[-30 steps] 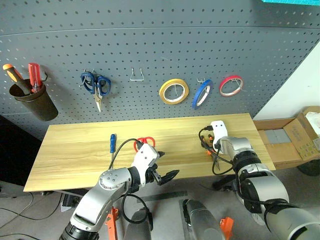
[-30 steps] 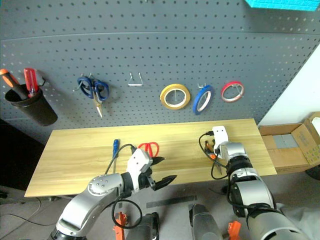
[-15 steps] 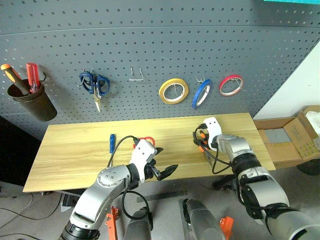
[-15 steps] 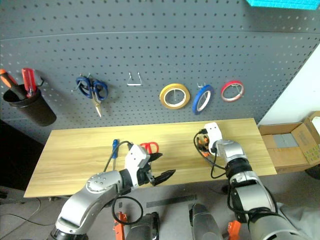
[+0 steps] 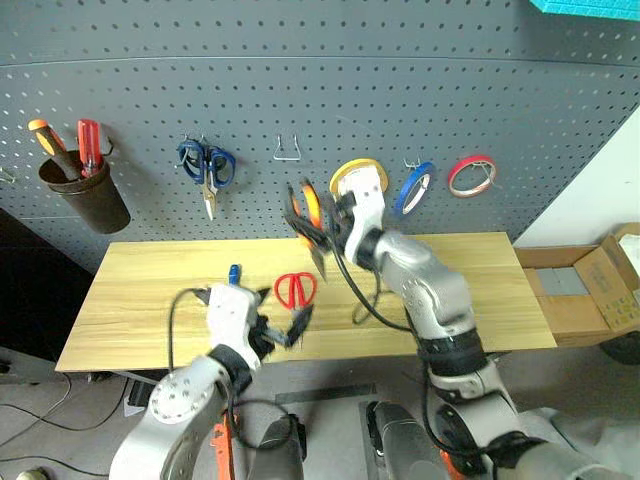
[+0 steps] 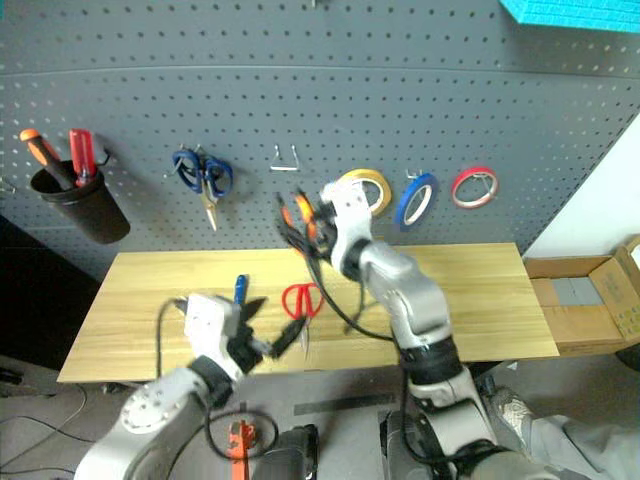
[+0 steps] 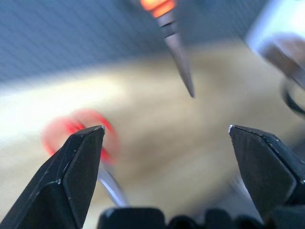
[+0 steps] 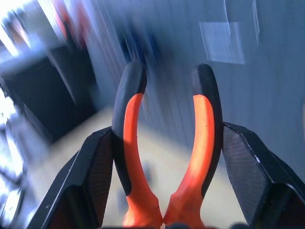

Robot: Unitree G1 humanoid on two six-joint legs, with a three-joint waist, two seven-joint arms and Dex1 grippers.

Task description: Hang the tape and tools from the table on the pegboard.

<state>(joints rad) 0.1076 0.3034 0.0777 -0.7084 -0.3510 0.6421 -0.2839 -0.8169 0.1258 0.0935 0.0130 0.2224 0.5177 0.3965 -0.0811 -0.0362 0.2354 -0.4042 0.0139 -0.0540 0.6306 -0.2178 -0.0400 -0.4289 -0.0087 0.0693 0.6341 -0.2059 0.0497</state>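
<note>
Lifting the pliers [image 5: 306, 215] off the table [image 5: 480, 290] in our right gripper [image 8: 167, 143], clamped on both handles | now raised before the pegboard [image 5: 300, 90], handles up, nose down | left gripper [image 7: 167, 138] gaping above the near edge | red scissors [image 5: 295, 289], screwdriver [image 5: 234, 273] remain mid-table.

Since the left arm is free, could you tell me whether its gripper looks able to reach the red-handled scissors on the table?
Probably yes. The left gripper is open and empty, just short of the red-handled scissors, with bare table between them.
</note>
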